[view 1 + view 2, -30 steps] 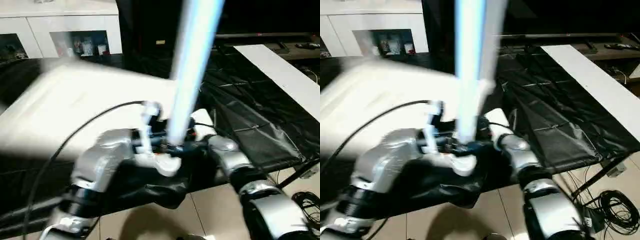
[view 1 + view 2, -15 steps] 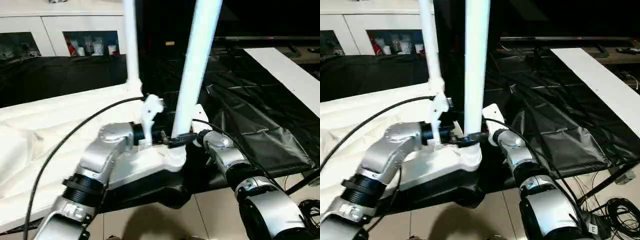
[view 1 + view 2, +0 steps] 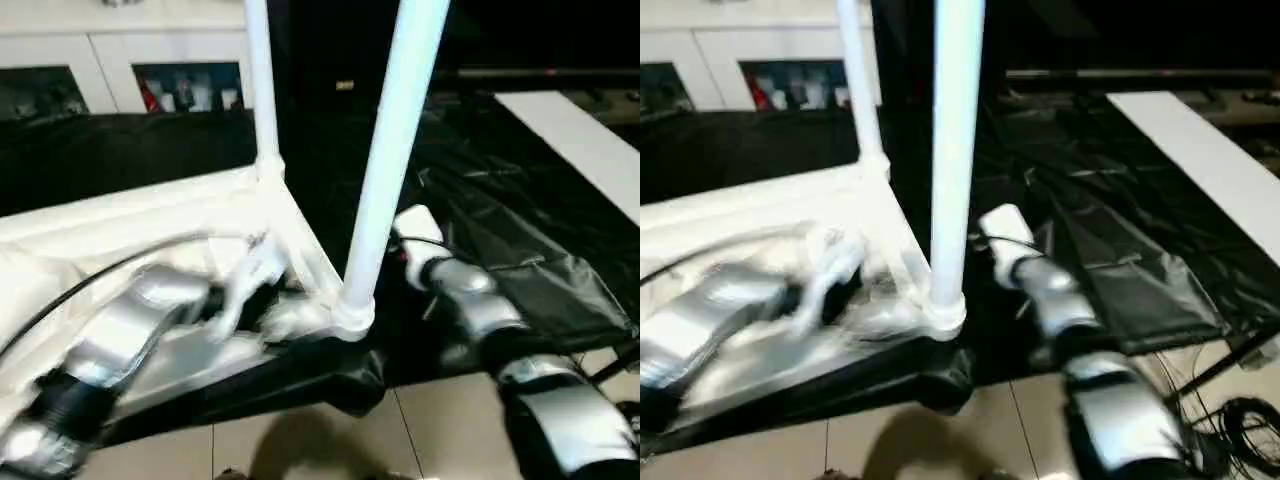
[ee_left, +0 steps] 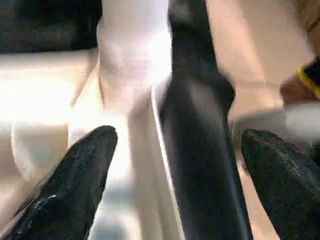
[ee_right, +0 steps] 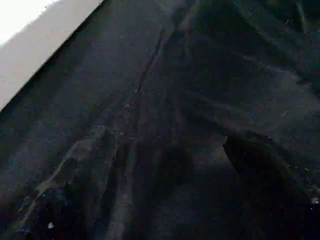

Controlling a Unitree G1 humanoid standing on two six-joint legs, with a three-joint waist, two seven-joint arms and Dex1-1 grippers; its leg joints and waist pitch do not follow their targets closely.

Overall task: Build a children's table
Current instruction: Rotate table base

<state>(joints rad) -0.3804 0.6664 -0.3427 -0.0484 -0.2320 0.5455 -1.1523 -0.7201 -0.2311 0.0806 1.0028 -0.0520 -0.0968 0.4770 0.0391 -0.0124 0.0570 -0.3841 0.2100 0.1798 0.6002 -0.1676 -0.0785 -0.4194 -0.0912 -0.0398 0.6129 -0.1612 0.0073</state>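
Left pincer spread, empty, by the near corner socket; right pincer seems spread. Tabletop upside down on desk, two legs upright at 12 o'clock; other two probably remaining.

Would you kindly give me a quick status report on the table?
Both pincers open, holding nothing. Two legs upright in tabletop sockets. Nothing in the way.

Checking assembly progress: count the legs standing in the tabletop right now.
2. The near leg stands in the front corner socket, by the table's edge. The far leg stands in the corner behind it. Other corners lie out of view.
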